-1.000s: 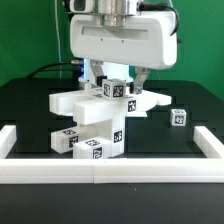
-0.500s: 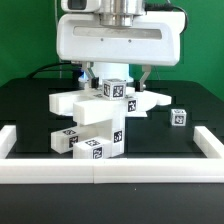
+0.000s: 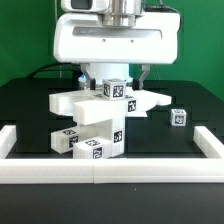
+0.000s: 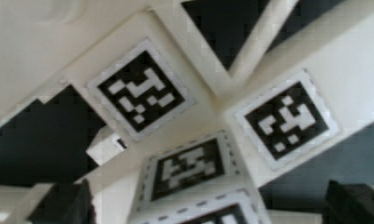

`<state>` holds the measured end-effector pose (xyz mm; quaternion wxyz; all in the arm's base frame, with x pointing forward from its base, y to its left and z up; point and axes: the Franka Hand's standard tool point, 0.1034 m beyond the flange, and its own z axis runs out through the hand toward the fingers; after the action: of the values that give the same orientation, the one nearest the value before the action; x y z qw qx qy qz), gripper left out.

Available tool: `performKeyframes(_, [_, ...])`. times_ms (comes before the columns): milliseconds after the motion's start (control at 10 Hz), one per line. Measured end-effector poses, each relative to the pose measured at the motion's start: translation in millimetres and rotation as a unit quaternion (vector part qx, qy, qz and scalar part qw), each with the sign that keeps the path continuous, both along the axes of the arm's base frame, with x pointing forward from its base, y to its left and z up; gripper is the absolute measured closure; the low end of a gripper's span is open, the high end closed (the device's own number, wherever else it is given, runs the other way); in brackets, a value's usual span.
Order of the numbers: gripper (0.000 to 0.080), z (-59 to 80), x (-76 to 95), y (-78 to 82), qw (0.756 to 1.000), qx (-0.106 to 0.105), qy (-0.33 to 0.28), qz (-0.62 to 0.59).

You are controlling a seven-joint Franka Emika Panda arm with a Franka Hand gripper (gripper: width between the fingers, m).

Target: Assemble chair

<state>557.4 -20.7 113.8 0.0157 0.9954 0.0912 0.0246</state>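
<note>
At the exterior view's left, the white border rail [image 3: 10,138] edges the black table [image 3: 30,100], with bare surface between it and the chair [image 3: 95,125]. The chair stands left of centre, and its lowest blocks sit close to the near rail. The gripper [image 3: 117,76] hangs over the chair's tagged top block, jaws spread wide to either side and clasping nothing. To the right, a loose cube [image 3: 178,117] sits apart, with free table around it.
</note>
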Motion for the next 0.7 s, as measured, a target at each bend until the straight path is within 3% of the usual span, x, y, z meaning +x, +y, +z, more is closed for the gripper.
performKeyframes(300, [0.0151,0.0,0.0,-0.5,0.999,-0.002,0.001,0.042])
performKeyframes(400, [0.028,0.0,0.0,-0.5,0.999,-0.002,0.001,0.037])
performKeyframes(500, [0.028,-0.1,0.0,-0.5,1.0,-0.002,0.001,0.031])
performKeyframes(600, [0.0448,-0.1,-0.1,-0.5,1.0,-0.002,0.001,0.031])
performKeyframes(700, [0.0448,-0.1,0.0,-0.4,1.0,0.0,0.0,0.01])
